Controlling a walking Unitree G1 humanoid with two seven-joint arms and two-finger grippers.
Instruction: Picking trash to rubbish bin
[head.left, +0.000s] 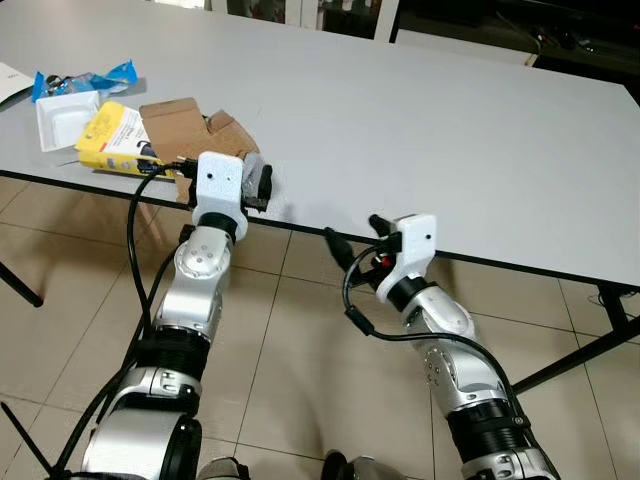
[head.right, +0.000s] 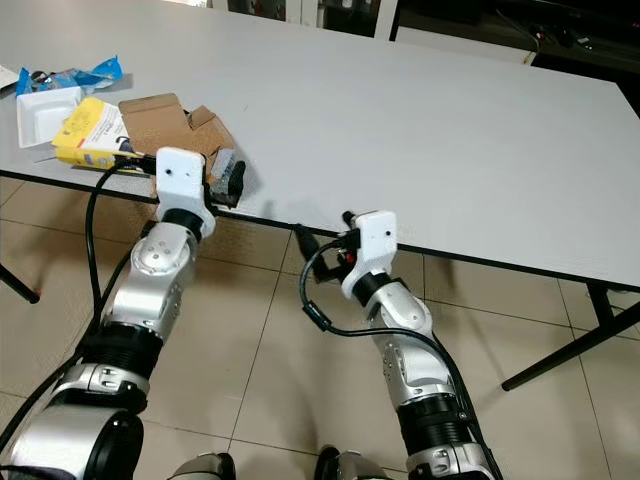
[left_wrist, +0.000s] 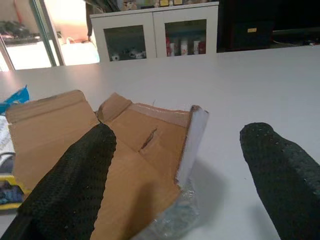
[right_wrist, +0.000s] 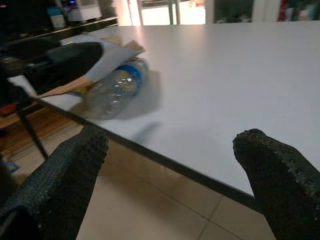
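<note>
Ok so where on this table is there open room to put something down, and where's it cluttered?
The table is bare across its middle and the robot's right side, from the cardboard out to the far right edge. The crowding is at the left near corner: cardboard, yellow packet, white tray, blue wrapper and a clear bottle, with the left gripper open over them.

The white table (head.left: 450, 130) lay bare across its middle and right, open to a reach, while the cardboard box (head.left: 185, 125), a clear plastic bottle (right_wrist: 112, 90), a yellow packet (head.left: 112, 137) and a white tray (head.left: 62, 118) crowded its near left edge.
</note>
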